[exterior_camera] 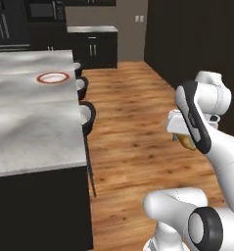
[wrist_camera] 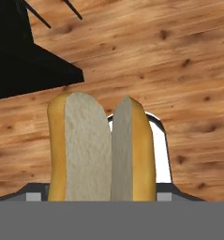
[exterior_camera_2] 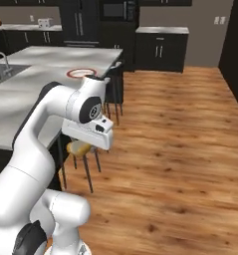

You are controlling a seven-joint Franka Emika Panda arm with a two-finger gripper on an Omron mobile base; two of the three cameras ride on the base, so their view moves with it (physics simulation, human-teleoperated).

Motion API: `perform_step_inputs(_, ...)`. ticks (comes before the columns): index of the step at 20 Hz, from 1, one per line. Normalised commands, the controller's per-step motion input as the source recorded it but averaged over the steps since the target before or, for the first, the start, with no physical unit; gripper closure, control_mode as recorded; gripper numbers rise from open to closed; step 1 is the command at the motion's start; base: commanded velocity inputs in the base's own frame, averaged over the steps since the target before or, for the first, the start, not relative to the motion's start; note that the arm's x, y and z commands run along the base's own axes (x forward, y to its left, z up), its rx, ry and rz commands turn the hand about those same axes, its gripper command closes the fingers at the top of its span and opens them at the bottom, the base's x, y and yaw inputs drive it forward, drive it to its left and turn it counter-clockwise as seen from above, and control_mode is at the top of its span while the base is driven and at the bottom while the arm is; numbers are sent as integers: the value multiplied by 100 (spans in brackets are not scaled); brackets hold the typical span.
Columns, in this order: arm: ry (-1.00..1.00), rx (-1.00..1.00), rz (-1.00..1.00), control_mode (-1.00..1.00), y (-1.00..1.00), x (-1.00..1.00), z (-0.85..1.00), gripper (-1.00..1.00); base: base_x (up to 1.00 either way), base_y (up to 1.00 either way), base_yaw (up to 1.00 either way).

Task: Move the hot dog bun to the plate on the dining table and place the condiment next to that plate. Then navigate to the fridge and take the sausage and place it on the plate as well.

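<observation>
The white arm bends over wooden floor, its hand pointing down beside the dining table. Under the hand, a tan-yellow bun peeks out; the fingers themselves are hidden, so the grip cannot be made out from here. The marble table carries the red-rimmed plate near its far right edge and a steel sink with a faucet at the left. Dark stools stand along the table's right side. Black cabinets line the back wall.
</observation>
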Motion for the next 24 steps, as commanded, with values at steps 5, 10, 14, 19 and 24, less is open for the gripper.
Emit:
perform_step_inputs(5,0,0,0,100,0,0,0,100,62,-75,53)
perform_step_inputs(10,0,0,0,100,0,0,0,100,62,-81,51)
perform_step_inputs(14,0,0,0,100,0,0,0,100,62,-86,49)
perform_step_inputs(19,0,0,0,100,0,0,0,100,62,-89,47)
perform_step_inputs(24,0,0,0,100,0,0,0,100,62,-94,46)
